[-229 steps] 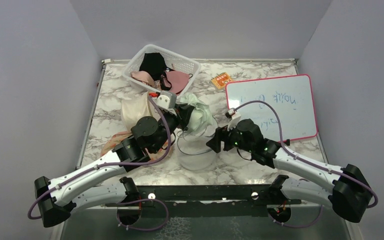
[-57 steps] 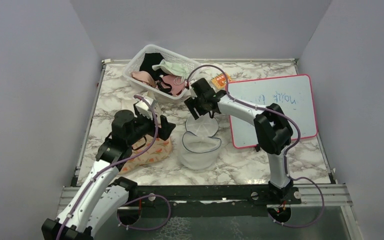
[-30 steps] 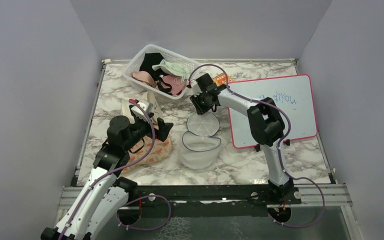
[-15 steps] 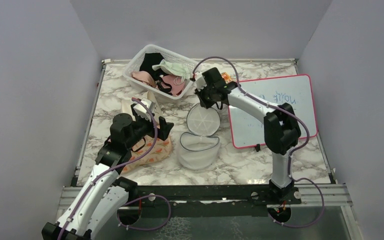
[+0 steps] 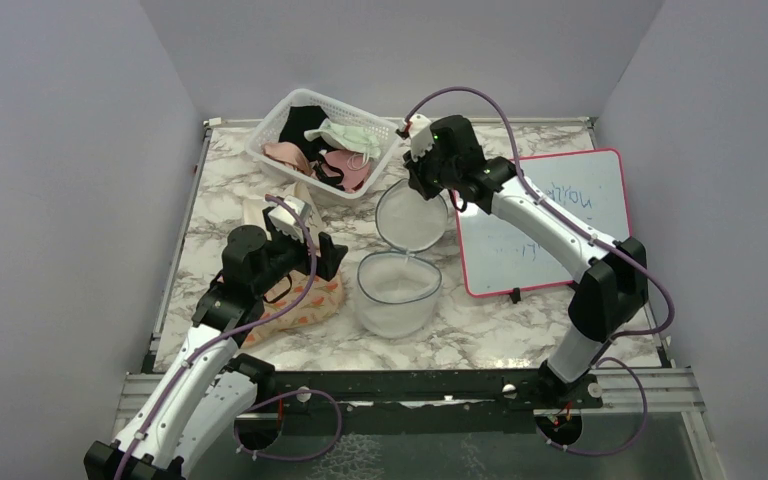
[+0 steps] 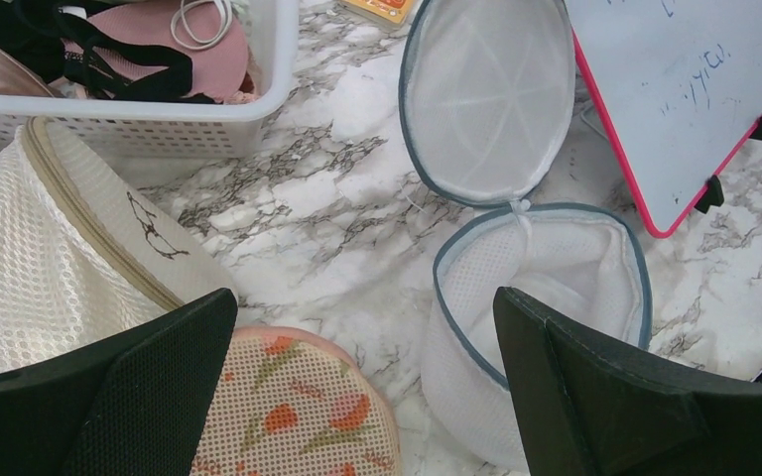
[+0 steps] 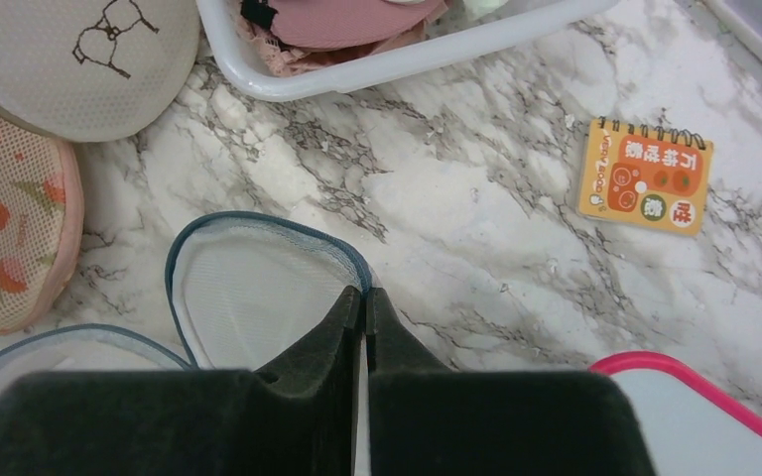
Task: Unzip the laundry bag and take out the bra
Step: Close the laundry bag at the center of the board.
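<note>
Just left of the laundry bag (image 5: 397, 310), the left gripper (image 6: 364, 297) hangs with its jaws spread wide and holds nothing, above a peach floral pouch (image 6: 298, 416) and a cream mesh bag (image 6: 30, 268). The laundry bag stands unzipped, its mouth facing up. Its lid (image 5: 412, 215) is tipped up behind it, near the basket (image 5: 260, 150). The right gripper (image 7: 363, 296), also behind the bag, is clenched tight on the lid's far rim. A whiteboard (image 5: 560, 210) lies to the right of the bag.
</note>
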